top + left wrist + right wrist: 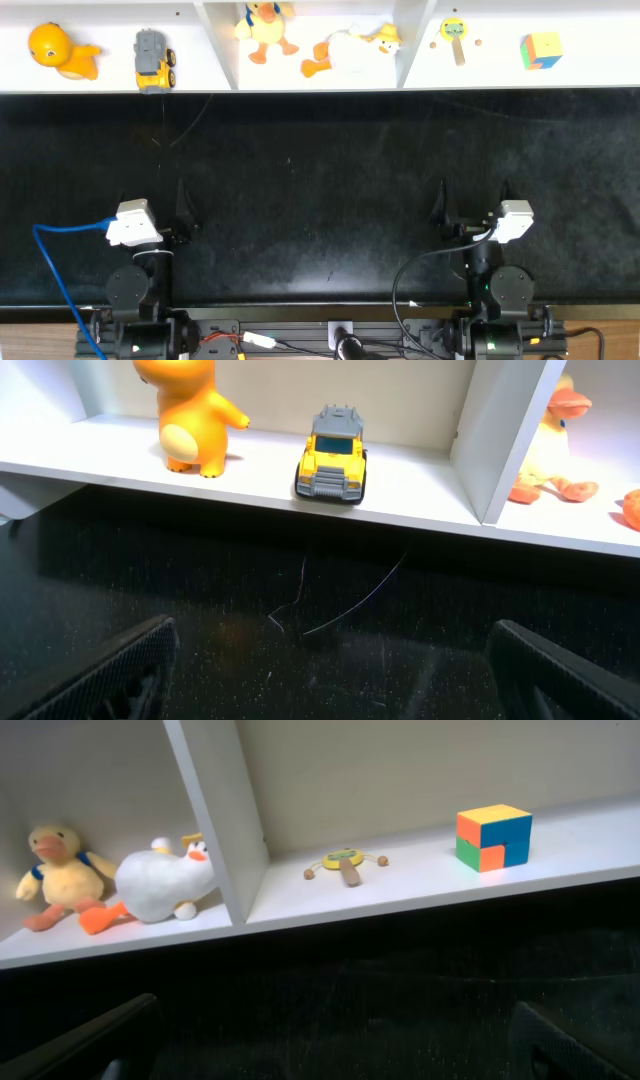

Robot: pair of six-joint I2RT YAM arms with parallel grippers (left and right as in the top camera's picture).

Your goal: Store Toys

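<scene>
Since every toy in sight already sits on the long white shelf [200,78] at the far edge of the black desk [320,170], the storing looks finished. The step in hand is judged to be resting clear of that shelf. Doing it well means holding both arms low and well back from the shelf's front lip, so nothing gets nudged off. The yellow and grey toy truck [333,455] stands closest to that lip and looks most at risk. The left gripper [340,670] hangs over bare desk in front of the shelf's left compartment, its fingers spread wide apart and holding nothing. The right gripper [330,1045] hangs in front of the shelf's right compartment, likewise wide apart and empty. The shelf has three compartments. Its left compartment holds an orange plastic dinosaur figure [62,50] with the truck beside it. Its middle compartment holds a yellow plush duck with orange feet [266,28] and a white plush bird [350,50] next to it. Its right compartment holds a small wooden rattle drum with a green face [453,35] and a multicoloured puzzle cube [541,50], well apart.
</scene>
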